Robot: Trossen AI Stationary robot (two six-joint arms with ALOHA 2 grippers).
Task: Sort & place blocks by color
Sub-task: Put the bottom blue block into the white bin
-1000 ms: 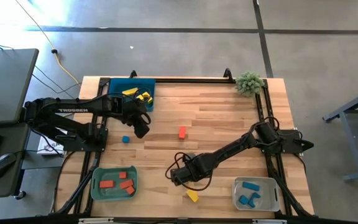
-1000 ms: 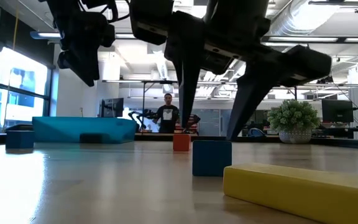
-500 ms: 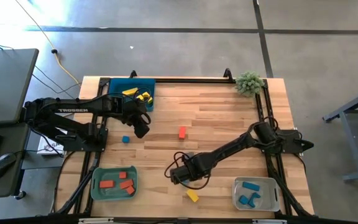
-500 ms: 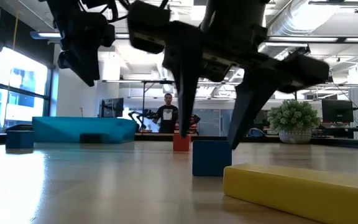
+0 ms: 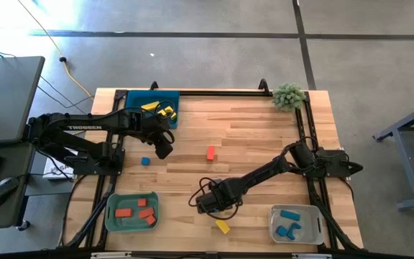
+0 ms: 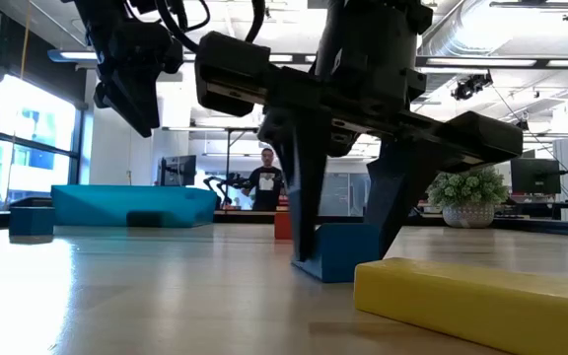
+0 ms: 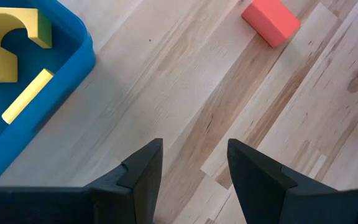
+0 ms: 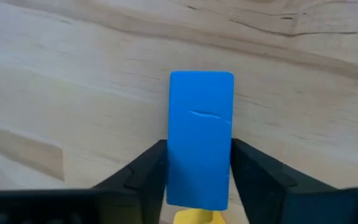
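From above, the left gripper (image 5: 165, 149) hangs just off the teal tray (image 5: 131, 101) of yellow blocks (image 5: 165, 112), with a small blue cube (image 5: 145, 161) and a red block (image 5: 210, 152) loose on the wood. The right gripper (image 5: 205, 205) is low near a yellow bar (image 5: 223, 226). The green tray (image 5: 111, 216) has red pieces (image 5: 123, 213); the grey tray (image 5: 315, 229) has blue ones (image 5: 289, 214).

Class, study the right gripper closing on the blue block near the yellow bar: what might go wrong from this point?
1. The blue block sits between the right gripper fingers and looks tilted in the low view, so it may slip or twist when lifted.
2. The yellow bar lies close beside it; a finger might nudge it.
3. The left gripper hangs open over bare wood, so it poses little risk.
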